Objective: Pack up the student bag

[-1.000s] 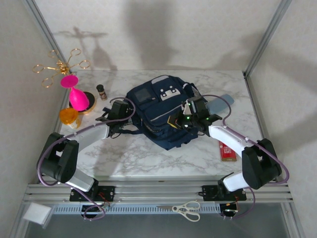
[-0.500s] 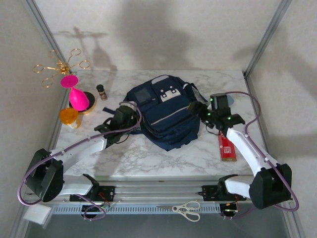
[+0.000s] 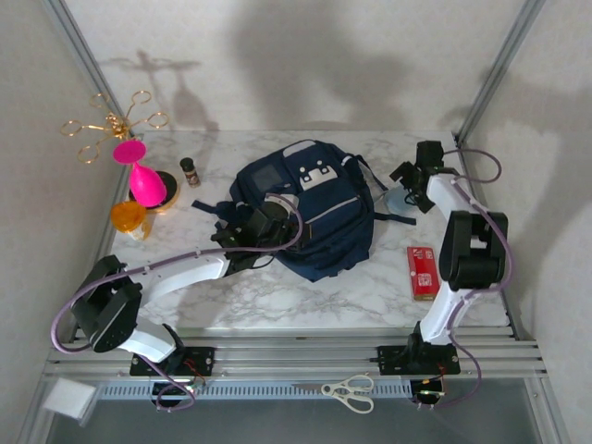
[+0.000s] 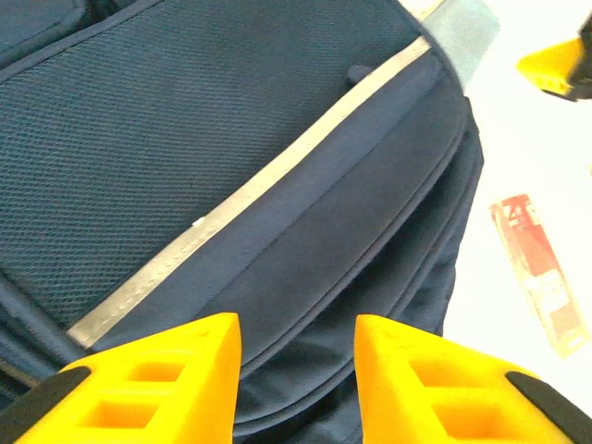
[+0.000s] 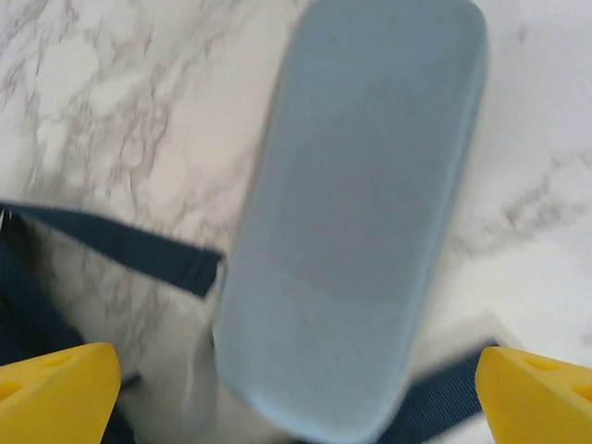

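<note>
The student bag (image 3: 310, 208), navy with a grey stripe, lies in the middle of the marble table. My left gripper (image 3: 270, 222) hovers over its left side. In the left wrist view the left gripper (image 4: 298, 344) is open, its yellow fingers (image 4: 162, 370) a little apart above the student bag (image 4: 231, 139), with nothing between them. My right gripper (image 3: 410, 181) is at the back right, above a light blue oblong case (image 3: 400, 200). Seen from the right wrist, the right gripper (image 5: 296, 393) is wide open, straddling the near end of that case (image 5: 356, 203) without touching it.
A red packet (image 3: 424, 272) lies right of the bag. At the far left stand a pink vase (image 3: 141, 178), an orange cup (image 3: 128, 216), a small brown bottle (image 3: 189, 170) and a gold wire stand (image 3: 111, 120). A dark strap (image 5: 125, 245) runs beside the case. Scissors (image 3: 350, 392) lie below the table's front edge.
The right gripper left the bag's right side, swung to the back right over the blue case and opened wide. The left gripper moved right onto the bag and opened partway.
</note>
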Available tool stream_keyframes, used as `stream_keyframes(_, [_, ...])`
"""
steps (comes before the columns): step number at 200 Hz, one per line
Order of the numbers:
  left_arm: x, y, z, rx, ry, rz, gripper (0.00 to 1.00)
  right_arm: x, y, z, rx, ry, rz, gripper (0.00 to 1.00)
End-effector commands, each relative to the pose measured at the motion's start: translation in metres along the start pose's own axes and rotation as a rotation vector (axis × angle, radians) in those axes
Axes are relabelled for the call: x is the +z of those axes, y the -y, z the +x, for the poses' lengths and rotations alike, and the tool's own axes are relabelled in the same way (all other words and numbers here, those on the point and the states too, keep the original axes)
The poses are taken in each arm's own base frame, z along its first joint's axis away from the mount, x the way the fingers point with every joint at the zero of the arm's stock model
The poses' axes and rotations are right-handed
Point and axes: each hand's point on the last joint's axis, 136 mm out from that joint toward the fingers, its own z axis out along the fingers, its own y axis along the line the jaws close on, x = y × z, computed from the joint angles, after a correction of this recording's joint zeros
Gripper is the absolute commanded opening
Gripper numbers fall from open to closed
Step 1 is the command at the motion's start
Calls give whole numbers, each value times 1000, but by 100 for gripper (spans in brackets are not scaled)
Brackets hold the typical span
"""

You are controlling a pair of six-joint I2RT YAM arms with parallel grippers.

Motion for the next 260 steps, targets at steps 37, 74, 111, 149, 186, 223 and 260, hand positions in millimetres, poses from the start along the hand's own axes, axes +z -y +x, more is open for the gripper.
stream_keyframes(37, [2, 18, -20, 8, 57, 1, 47, 38, 14, -15, 65, 35, 187, 99])
stream_keyframes(74, [2, 20, -23, 20, 55, -7, 50, 52, 29, -3, 41, 3, 264, 99])
stream_keyframes(111, [1, 19, -21, 19, 54, -10, 51, 40, 35, 2, -6, 26, 289, 99])
stream_keyframes(149, [1, 23, -21, 18, 49, 3, 52, 53, 43, 17, -64, -51, 310, 98])
stream_keyframes(186, [0, 22, -23, 31, 48, -10, 52, 55, 40, 24, -96, -87, 272, 99])
stream_keyframes(223, [2, 25, -30, 69, 48, -25, 53, 66, 29, 32, -89, -139, 193, 99])
stream_keyframes(260, [7, 33, -39, 246, 44, -31, 59, 37, 19, 16, -95, -73, 132, 87])
